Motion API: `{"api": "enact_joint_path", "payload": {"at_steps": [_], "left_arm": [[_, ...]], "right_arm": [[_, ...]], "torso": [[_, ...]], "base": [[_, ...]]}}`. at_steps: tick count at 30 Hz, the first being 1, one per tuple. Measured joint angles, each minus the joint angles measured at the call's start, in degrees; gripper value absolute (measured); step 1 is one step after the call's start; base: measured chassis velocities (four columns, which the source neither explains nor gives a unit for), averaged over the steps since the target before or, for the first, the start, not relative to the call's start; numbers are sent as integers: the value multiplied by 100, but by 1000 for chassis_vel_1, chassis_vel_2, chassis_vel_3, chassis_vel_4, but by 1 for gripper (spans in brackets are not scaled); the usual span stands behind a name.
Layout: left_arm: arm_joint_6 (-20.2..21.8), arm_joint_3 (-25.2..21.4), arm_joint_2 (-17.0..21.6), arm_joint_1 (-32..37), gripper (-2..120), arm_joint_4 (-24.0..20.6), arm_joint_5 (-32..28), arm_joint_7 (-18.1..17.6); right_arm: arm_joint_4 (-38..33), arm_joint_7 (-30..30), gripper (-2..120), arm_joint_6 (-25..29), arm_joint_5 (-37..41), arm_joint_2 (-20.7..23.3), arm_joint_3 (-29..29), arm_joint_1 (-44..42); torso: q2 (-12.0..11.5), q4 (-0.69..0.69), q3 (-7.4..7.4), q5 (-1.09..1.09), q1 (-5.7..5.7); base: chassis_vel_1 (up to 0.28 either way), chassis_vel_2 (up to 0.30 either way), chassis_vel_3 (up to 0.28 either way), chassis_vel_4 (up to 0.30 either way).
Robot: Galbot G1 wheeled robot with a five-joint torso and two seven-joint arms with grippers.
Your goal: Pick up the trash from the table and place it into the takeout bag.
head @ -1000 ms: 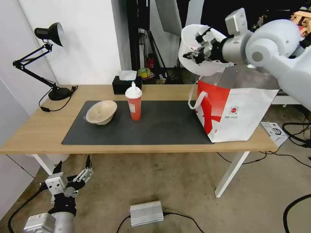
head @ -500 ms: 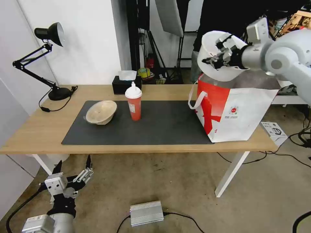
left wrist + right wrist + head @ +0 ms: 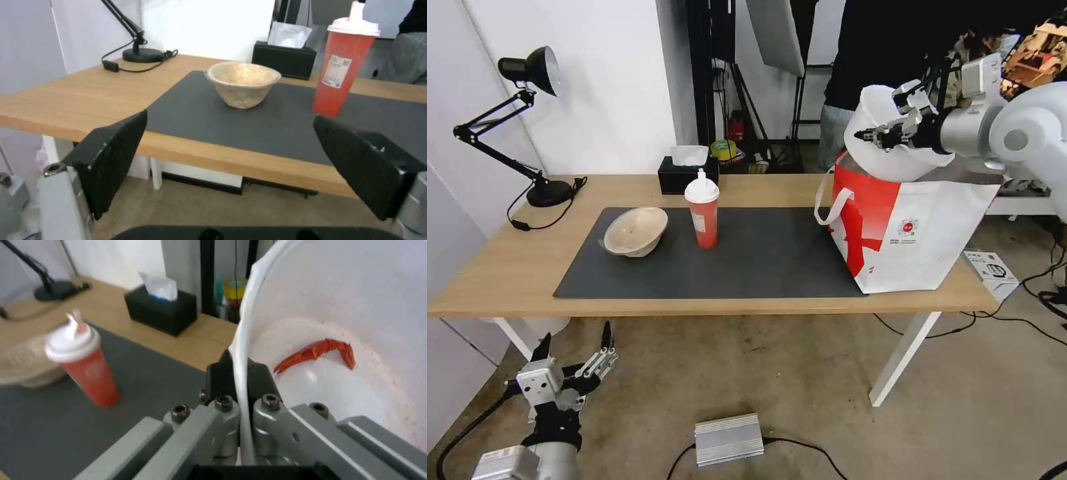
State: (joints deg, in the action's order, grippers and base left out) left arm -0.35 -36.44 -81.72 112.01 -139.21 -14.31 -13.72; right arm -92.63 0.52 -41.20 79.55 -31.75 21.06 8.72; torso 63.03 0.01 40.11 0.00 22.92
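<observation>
Above the open mouth of the bag (image 3: 917, 227), right gripper (image 3: 894, 130) carries the white bowl (image 3: 887, 153) by its rim. Right wrist view: jaws closed tight on the thin rim wall (image 3: 242, 373), one finger inside, one outside. Bowl is tipped on its side, opening facing up and toward the right arm; a red scrap (image 3: 320, 351) clings to the inner wall near the base.

Key relation: bowl's underside sits just over the bag's near-left top edge, partly overlapping the red panel in the head view. Bag interior lies below and slightly to the right of the bowl. Judgement: a downward release would work only once the bowl is centred over the opening; as it hangs, the rim of the bag could catch it. Whether the bowl already touches the bag's edge cannot be told.

Left gripper (image 3: 575, 360) is held above counter height at the front-left corner, jaws wide apart and empty. Pulp bowl (image 3: 243, 83) and red cup (image 3: 342, 66) stand ahead of it on the grey mat (image 3: 727, 267), near each other, well apart from the bag. Left arm is the nearer one for both.

Surface: light-wood counter (image 3: 507, 273), mat flat. Black tissue box (image 3: 684, 175) and desk lamp (image 3: 527, 120) at the back. Concrete floor, cables, a silver box (image 3: 728, 438) underneath.
</observation>
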Motion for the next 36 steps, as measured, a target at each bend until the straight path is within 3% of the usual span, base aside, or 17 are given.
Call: {"api": "enact_joint_path", "payload": {"at_steps": [10, 32, 36], "left_arm": [[-100, 65, 15, 60, 100, 31, 108, 4], [-108, -7, -100, 134, 100, -4, 133, 4], [-114, 45, -142, 183, 100, -54, 104, -25]], "right_arm": [[153, -11, 0, 212, 328, -105, -668, -704], [318, -159, 0, 293, 526, -433, -951, -1163], [258, -183, 14, 349, 570, -434, -1005, -1166]], "torso": [[0, -2, 0, 0, 0], [0, -1, 0, 0, 0], [0, 0, 0, 0, 0]], "base": [[0, 0, 0, 0], [0, 0, 0, 0], [0, 0, 0, 0]]}}
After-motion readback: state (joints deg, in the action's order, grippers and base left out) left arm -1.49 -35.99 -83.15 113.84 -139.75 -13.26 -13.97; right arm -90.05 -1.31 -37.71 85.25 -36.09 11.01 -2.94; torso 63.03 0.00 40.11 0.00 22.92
